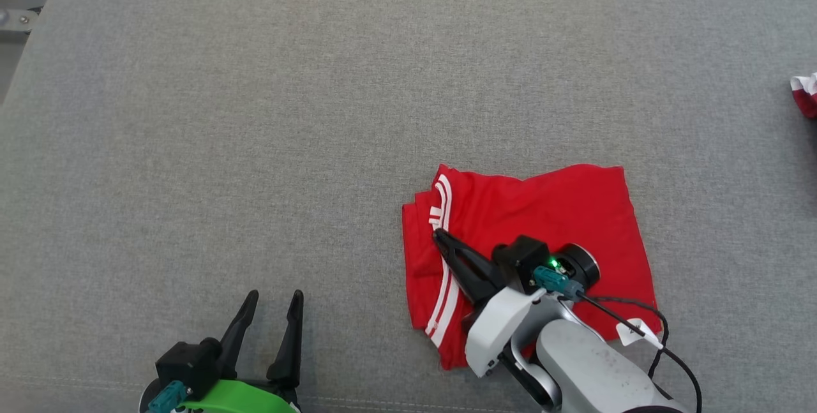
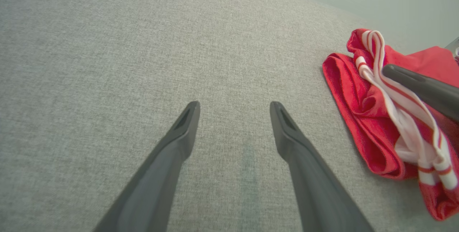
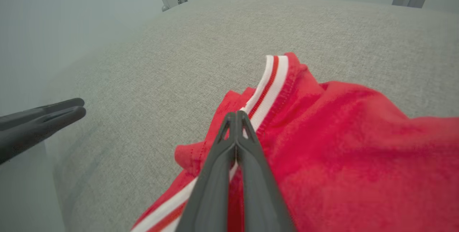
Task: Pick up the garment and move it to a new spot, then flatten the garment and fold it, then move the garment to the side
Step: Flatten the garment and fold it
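Two tools share a grey, fabric-covered bench (image 1: 255, 113) in the head view, where the red garment (image 1: 549, 209) lies folded into a rough rectangle right of centre and toward the near edge, its white-striped band (image 1: 440, 320) running down its left side. The right tool (image 1: 439, 234), jaws pressed together, lies across the garment with its tip on that striped band, a black cable (image 1: 664, 330) trailing from the wrist behind it. The left tool (image 1: 275, 298) hangs at the lower left with its fingers spread wide and nothing between them, well apart from the garment. A scrap of another red-and-white cloth (image 1: 805, 94) peeks in at the far right edge. In the left wrist view, the left tool (image 2: 235, 109) stands wide open over bare grey fabric, while the garment (image 2: 358, 117) sits bunched at the right, layers stacked at its folded edge, with the right tool's dark finger resting on the white band. In the right wrist view, the right tool (image 3: 235, 115) is closed tight, fingertips touching each other just over the striped band at the edge of the garment (image 3: 340, 135); whether any cloth is caught between them cannot be told. The left tool (image 3: 77, 107) shows at the left of that view, beside the garment and clear of it.
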